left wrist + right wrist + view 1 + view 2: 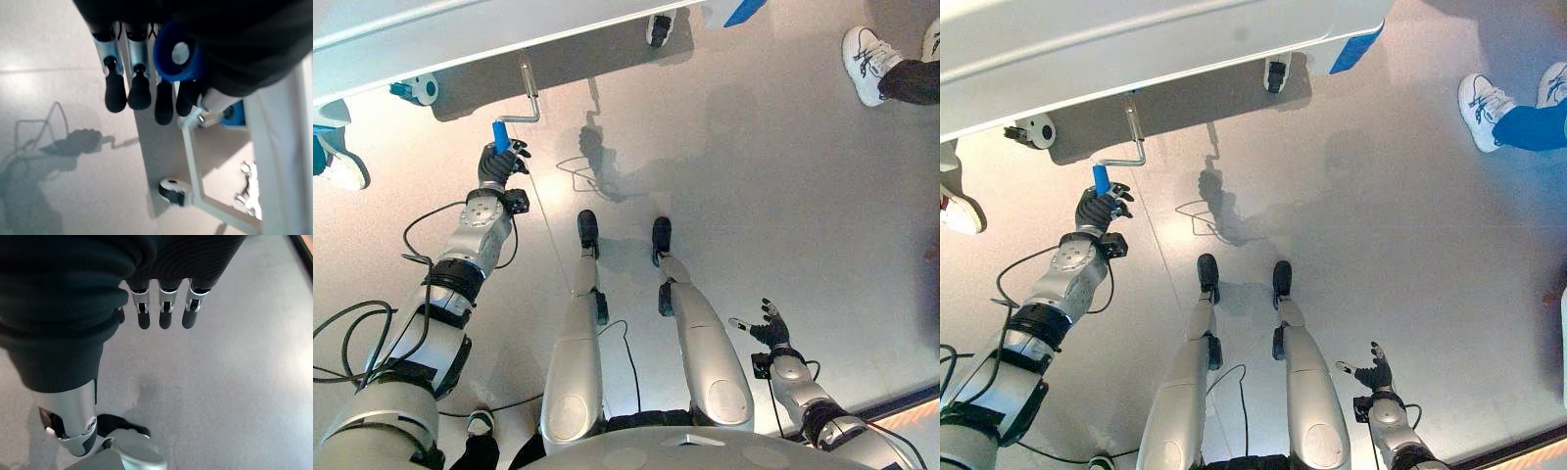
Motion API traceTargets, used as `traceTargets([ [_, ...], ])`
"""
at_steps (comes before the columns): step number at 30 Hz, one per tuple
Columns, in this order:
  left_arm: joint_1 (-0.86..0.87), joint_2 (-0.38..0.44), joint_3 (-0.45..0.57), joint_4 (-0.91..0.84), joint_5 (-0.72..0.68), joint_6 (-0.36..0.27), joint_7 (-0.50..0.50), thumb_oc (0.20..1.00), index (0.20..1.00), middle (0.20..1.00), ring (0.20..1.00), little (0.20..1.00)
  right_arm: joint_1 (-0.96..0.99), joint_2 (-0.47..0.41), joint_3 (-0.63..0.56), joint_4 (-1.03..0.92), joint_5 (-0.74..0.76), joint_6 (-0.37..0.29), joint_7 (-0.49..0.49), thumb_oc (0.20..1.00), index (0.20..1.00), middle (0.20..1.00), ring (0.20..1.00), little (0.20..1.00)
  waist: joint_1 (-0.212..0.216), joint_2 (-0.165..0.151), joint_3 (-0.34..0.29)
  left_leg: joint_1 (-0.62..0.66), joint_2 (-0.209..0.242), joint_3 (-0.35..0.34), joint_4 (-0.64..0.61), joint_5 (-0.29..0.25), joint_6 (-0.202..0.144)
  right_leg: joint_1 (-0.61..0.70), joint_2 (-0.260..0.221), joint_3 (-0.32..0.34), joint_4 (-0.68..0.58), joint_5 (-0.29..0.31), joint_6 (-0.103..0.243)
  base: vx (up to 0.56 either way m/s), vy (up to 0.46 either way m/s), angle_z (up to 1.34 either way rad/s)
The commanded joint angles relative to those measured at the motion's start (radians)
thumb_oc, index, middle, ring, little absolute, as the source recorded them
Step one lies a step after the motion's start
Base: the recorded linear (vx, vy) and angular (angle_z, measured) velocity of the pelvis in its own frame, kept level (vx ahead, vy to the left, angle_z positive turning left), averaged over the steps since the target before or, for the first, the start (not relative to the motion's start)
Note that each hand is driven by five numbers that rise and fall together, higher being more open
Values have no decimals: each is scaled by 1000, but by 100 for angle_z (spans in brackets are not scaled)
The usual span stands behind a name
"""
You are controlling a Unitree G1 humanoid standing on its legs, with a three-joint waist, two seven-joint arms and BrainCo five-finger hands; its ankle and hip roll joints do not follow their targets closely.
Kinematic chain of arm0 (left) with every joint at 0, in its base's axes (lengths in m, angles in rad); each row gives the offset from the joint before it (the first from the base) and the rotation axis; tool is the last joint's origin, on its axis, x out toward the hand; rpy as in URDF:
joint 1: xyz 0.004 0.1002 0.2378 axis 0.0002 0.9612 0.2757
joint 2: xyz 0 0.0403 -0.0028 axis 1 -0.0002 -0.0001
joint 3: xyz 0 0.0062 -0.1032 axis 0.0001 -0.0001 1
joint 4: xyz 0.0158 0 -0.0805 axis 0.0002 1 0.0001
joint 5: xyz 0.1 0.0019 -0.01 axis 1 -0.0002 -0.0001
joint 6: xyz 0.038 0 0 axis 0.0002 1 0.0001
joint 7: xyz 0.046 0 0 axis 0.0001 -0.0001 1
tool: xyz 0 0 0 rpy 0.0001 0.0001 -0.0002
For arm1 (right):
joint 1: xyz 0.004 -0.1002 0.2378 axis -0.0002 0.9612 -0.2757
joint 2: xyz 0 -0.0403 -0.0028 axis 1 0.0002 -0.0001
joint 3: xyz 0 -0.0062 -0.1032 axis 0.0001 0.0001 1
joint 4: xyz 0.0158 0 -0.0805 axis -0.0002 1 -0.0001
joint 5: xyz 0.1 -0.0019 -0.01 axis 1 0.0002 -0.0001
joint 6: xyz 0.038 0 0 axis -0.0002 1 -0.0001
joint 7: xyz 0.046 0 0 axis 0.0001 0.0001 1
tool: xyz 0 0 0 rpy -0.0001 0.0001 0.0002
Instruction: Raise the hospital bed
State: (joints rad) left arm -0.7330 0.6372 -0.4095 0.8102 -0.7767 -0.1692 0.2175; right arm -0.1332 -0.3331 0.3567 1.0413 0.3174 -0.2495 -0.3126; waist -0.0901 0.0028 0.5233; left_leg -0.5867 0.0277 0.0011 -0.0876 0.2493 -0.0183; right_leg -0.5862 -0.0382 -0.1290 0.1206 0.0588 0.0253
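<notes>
already gripping the blue crank handle (500, 135) below the hospital bed (431, 44) with left hand (499, 164); right hand (767, 330) hanging relaxed, cranking already under way.

No legible text, labels, numbers or signs anywhere. Checked bed (460, 39), crank handle (500, 135), floor (754, 196) and shoes (864, 61): plain surfaces, no readable markings.

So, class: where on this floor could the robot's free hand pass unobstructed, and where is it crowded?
Free: the grey floor between the open right hand and the person's white shoe. Crowded: under the white bed frame, where the left hand grips the blue crank handle.
</notes>
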Motion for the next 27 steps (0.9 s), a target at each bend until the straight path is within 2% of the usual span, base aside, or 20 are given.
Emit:
traceTargets([
  [1, -143, 144, 108, 127, 22, -83, 25, 200, 200, 200, 200, 200, 36, -20, -31, 21, 32, 15, 2, 1000, 1000, 1000, 1000, 1000, 24, -41, -3, 84, -66, 61, 0, -86, -18, 27, -51, 21, -104, 123, 110, 15, 42, 14],
  [10, -221, 177, 101, 339, 85, -35, 13, 200, 200, 200, 200, 200, 23, -24, -12, 7, 62, -7, 0, 1000, 1000, 1000, 1000, 1000, 18, -72, -3, 30, -64, 57, 0, -89, -20, -10, -55, 8, -115, 124, 114, 23, 37, 7],
  [16, -271, 188, 79, 412, 131, -16, 24, 200, 200, 200, 200, 200, 29, -25, 10, -32, 81, -31, -3, 1000, 1000, 1000, 1000, 1000, 5, -87, -3, -15, -59, 65, 0, -94, -21, -55, -51, 15, -119, 124, 116, 9, 21, 1],
  [27, -316, 154, 61, 447, 171, -6, 67, 200, 200, 200, 200, 200, 44, -34, 48, -136, 81, -52, -36, 1000, 1000, 1000, 1000, 1000, -28, -81, -3, -113, -54, 98, 0, -92, -20, -172, -44, 59, -116, 140, 119, 11, 22, -3],
])
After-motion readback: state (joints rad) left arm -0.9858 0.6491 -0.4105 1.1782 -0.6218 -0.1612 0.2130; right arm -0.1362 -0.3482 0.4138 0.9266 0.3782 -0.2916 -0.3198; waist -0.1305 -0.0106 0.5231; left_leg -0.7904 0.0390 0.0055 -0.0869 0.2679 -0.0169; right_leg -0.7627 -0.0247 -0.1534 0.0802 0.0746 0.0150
